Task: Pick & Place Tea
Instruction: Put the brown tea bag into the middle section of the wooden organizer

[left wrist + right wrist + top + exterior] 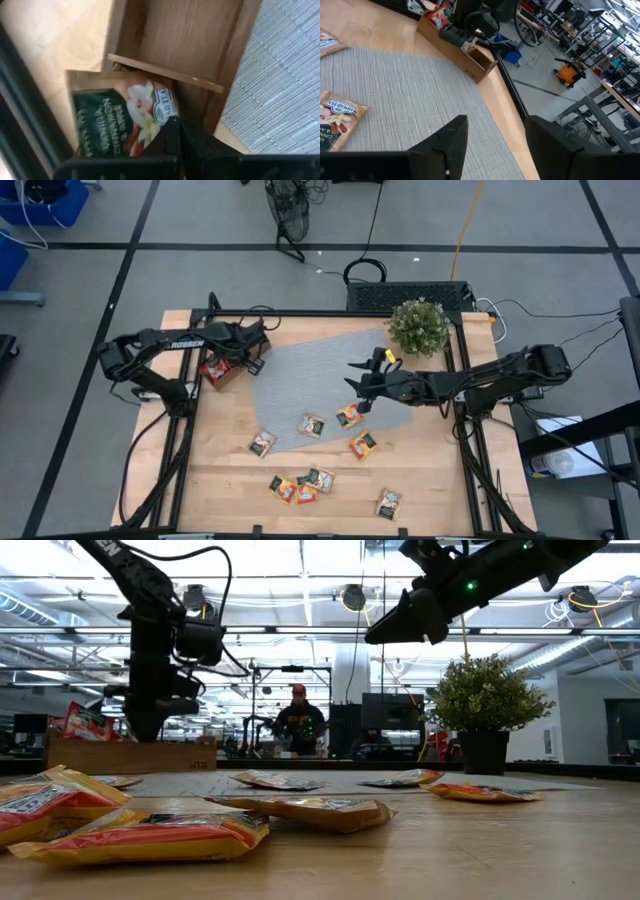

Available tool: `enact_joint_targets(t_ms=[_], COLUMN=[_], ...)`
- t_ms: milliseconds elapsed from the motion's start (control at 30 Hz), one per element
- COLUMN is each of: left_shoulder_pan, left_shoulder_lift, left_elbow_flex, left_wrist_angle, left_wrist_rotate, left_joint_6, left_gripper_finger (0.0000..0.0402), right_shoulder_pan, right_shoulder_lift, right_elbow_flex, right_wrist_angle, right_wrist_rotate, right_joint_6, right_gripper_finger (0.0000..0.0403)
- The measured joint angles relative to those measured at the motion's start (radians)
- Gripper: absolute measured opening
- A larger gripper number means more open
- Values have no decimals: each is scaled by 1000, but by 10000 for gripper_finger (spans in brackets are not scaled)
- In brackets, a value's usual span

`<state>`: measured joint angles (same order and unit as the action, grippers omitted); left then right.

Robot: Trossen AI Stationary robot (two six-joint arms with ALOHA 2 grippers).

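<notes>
Several tea sachets lie loose: two on the grey mat's near edge (312, 425) (348, 415), others on the bare wood (362, 444) (262, 443) (305, 488) (388, 503). More stand in the wooden tray (222, 370) at the table's left. My left gripper (175, 125) is down at that tray, shut and empty beside a green and red sachet (115, 120). My right gripper (492, 145) hangs open and empty, raised above the mat (310, 375), to the right of the tray (465, 55). My left gripper has nothing between its two fingers. They come from above, pointing down into the tray. The sachet stands tilted against a tray divider (165, 75).
A potted plant (418, 325) stands at the table's far right corner, behind my right arm. Black frame rails run along the table's left and right sides. A person (300, 725) stands far off in the room beyond the table. Bare wood shows between the loose sachets near the front.
</notes>
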<state>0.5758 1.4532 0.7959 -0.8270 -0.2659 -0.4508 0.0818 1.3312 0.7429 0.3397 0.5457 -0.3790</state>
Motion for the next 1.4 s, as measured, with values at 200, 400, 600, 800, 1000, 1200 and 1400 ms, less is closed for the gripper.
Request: enact_joint_targets(t_ms=[200,400,600,800,1000,1200,1400], left_shoulder_pan=[3,46,92,119,94,66,62], left_shoulder_lift=[-2,-4,5,47,51,52,52], left_elbow_flex=[-52,-71,-91,-104,-87,-72,-72], left_wrist_angle=[71,78,71,80,46,-16,-82], left_wrist_rotate=[22,53,65,38,-61,-106,-163], left_joint_6=[1,-1,4,27,26,-3,-36], left_gripper_finger=[1,1,1,1,0,0,0], right_shoulder_pan=[0,0,0,-2,-2,-2,-2], right_shoulder_lift=[0,0,0,0,1,1,1], right_elbow_flex=[0,0,0,0,0,0,1], right_wrist_angle=[4,16,31,33,38,53,67], right_wrist_rotate=[0,0,1,1,2,2,3], right_joint_6=[-2,-8,-8,-11,-10,-8,-7], right_gripper_finger=[180,180,180,180,180,180,180])
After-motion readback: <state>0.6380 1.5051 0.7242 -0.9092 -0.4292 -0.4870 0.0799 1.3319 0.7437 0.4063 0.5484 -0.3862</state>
